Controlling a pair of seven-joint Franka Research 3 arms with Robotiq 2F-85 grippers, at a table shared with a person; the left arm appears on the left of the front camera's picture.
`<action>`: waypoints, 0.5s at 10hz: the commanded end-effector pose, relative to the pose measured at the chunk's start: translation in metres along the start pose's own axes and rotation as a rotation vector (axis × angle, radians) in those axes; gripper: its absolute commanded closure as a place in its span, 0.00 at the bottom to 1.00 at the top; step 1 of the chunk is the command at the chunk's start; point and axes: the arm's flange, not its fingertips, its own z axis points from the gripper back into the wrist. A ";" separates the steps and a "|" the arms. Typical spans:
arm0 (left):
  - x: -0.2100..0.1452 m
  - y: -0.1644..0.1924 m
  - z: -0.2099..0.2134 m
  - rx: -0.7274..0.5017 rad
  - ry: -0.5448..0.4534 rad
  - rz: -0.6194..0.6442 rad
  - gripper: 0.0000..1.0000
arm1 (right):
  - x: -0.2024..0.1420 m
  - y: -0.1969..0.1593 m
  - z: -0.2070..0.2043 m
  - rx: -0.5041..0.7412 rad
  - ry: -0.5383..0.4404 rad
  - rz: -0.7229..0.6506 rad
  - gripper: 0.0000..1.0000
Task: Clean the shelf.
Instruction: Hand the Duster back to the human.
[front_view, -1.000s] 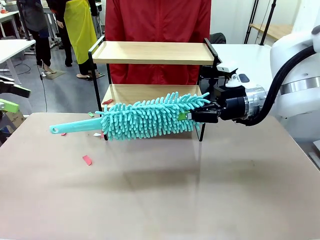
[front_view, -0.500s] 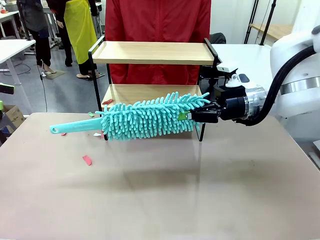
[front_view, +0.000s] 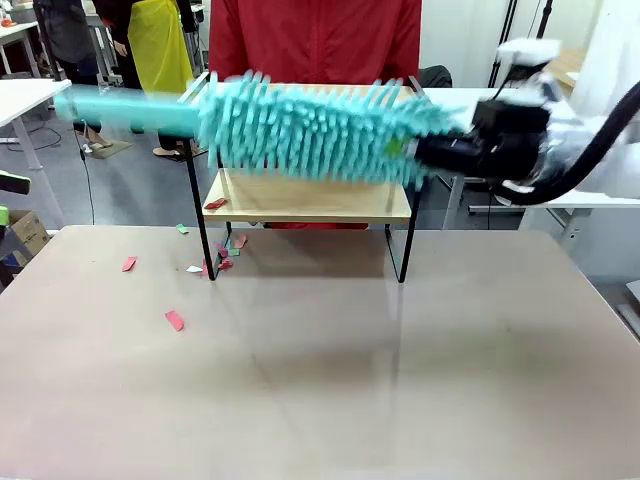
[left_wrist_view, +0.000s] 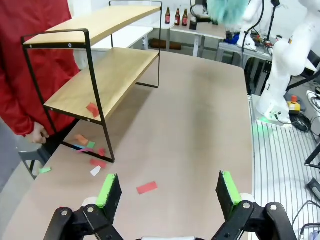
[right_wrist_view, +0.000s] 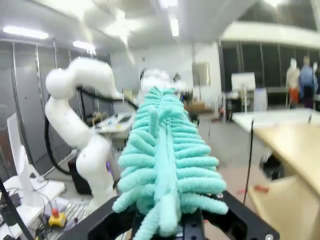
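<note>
The shelf (front_view: 320, 196) stands at the table's far side, with one red scrap (front_view: 215, 203) on its lower board. My right gripper (front_view: 422, 152) is shut on one end of a teal fluffy duster (front_view: 310, 130). The duster is held level in front of the top board and blurs with motion, its handle pointing left. In the right wrist view the duster (right_wrist_view: 165, 160) runs away from the shut right gripper (right_wrist_view: 167, 222), with the shelf (right_wrist_view: 295, 145) to the right. My left gripper (left_wrist_view: 168, 189) hangs open over the table, with the shelf (left_wrist_view: 100, 65) ahead on its left.
Coloured paper scraps lie on the table: a red one (front_view: 175, 320), another (front_view: 129, 264), and several by the shelf's left legs (front_view: 226, 252). A person in red (front_view: 315, 40) stands right behind the shelf. White tables stand on both sides.
My right gripper has lifted the duster from the lower board's height up to the top board. The left gripper has drawn back toward the picture's left edge.
</note>
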 end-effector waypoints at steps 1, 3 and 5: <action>0.002 -0.001 0.002 -0.006 -0.014 0.002 0.00 | 0.021 0.021 0.017 -0.114 -0.118 0.108 0.84; 0.002 -0.001 0.002 -0.006 -0.014 0.002 0.00 | 0.046 0.029 0.045 -0.320 -0.155 0.185 0.84; 0.002 -0.001 0.002 -0.006 -0.014 0.002 0.00 | 0.058 0.037 0.093 -0.621 -0.170 0.249 0.84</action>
